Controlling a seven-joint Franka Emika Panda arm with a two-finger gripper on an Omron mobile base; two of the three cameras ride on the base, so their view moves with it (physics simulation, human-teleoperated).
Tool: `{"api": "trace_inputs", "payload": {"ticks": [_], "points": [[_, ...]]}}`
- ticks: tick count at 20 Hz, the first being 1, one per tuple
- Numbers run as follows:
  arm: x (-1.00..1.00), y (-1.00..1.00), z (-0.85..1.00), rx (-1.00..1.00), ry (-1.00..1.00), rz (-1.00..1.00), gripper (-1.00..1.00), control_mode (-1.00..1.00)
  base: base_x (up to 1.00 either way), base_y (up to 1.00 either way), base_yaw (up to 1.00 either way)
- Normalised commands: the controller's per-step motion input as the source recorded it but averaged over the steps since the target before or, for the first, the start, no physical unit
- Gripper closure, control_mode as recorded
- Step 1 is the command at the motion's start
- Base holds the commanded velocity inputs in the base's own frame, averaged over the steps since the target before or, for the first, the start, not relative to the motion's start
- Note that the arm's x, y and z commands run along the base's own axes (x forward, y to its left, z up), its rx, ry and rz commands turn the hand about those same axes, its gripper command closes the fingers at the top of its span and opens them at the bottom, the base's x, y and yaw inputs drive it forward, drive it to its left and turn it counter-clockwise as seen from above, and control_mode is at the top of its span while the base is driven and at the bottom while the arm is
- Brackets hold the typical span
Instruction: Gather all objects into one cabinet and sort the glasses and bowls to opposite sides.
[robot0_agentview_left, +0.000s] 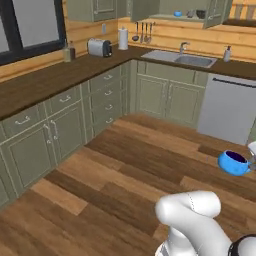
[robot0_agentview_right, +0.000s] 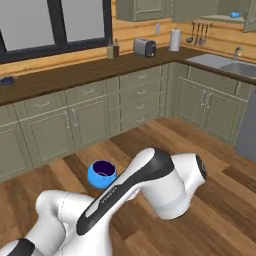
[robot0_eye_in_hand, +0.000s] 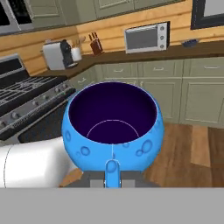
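Window (robot0_agentview_left: 30, 25): dark-framed, at far left above the long bench in the left base view.
Bench (robot0_agentview_left: 45, 82): dark wooden top over olive-green cupboards, running from the left to the corner and on past the sink.
Toaster (robot0_agentview_left: 99, 47): silver, on the bench near the corner, with a white paper-towel roll (robot0_agentview_left: 123, 38) just to its right.
Sink (robot0_agentview_left: 182, 59): set into the bench, with a tap behind it and a white soap pump bottle (robot0_agentview_left: 227, 53) to its right.
Open cabinet (robot0_agentview_left: 187, 12): high on the wall above the sink; a small blue bowl (robot0_agentview_left: 178, 13) and darker items stand on its pale shelf, too small to identify.
Held bowl (robot0_eye_in_hand: 113, 127): glossy bright-blue with a dark inside, upright, carried above the wooden floor (robot0_agentview_left: 125, 170), well apart from the cabinet; it appears at the right edge of the left base view.
Fingers (robot0_eye_in_hand: 112, 173): closed on the blue handle of the held bowl, one on either side.
Arm (robot0_agentview_right: 145, 185): white with dark joints, bent over the floor; in the right base view the held bowl sits just left of it.
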Motion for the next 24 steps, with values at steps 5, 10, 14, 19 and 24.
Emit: {"api": "trace_inputs", "payload": {"ticks": [5, 10, 14, 19, 24], "points": [[0.0, 0.0, 0.0, 0.0, 0.0, 0.0, 1.0, 1.0, 0.09, 0.09, -0.93], [0.0, 0.0, 0.0, 0.0, 0.0, 0.0, 1.0, 1.0, 0.01, 0.0, -0.13], [0.0, 0.0, 0.0, 0.0, 0.0, 0.0, 1.0, 1.0, 0.46, 0.61, -0.15], [0.0, 0.0, 0.0, 0.0, 0.0, 0.0, 1.0, 1.0, 0.41, 0.55, -0.1], [0.0, 0.0, 0.0, 0.0, 0.0, 0.0, 1.0, 1.0, 0.66, 0.41, -0.1]]}}
